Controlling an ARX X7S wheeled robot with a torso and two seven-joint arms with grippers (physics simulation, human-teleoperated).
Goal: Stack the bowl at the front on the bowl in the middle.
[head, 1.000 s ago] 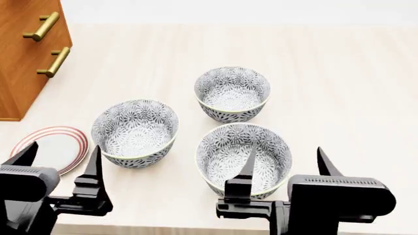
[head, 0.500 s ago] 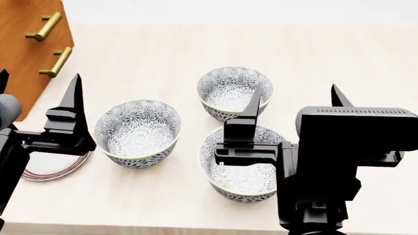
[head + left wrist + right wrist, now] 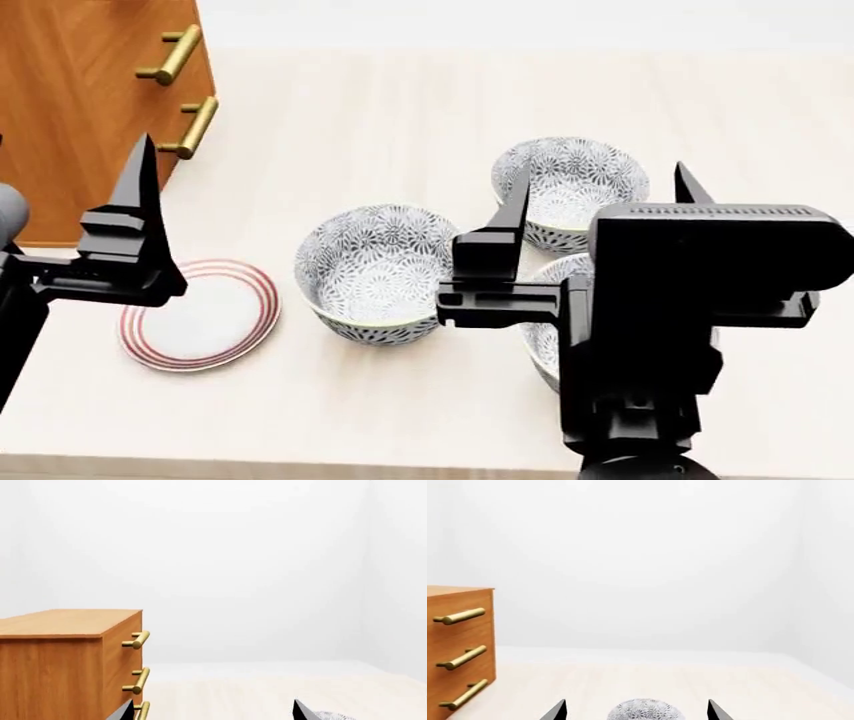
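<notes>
Three grey patterned bowls stand on the pale table. The front bowl point(image 3: 545, 340) is mostly hidden behind my right arm. The middle bowl point(image 3: 378, 270) stands to its left and shows almost in full. Further back is a third bowl point(image 3: 571, 190). My right gripper point(image 3: 601, 178) is open and raised above the table, its tips flanking the back bowl in the head view. In the right wrist view a bowl top point(image 3: 644, 711) shows between the fingers of this gripper point(image 3: 637, 710); I cannot tell which bowl. My left gripper point(image 3: 67, 150) is open, empty and raised at the left point(image 3: 212, 712).
A wooden drawer cabinet point(image 3: 94, 90) with brass handles stands at the back left and fills the side of the left wrist view point(image 3: 67, 665). A white plate with red rings point(image 3: 200, 320) lies left of the middle bowl.
Both grippers rose from near the table's front edge to well above it. The head view then shifted, so the bowls, plate and cabinet now sit further right.
</notes>
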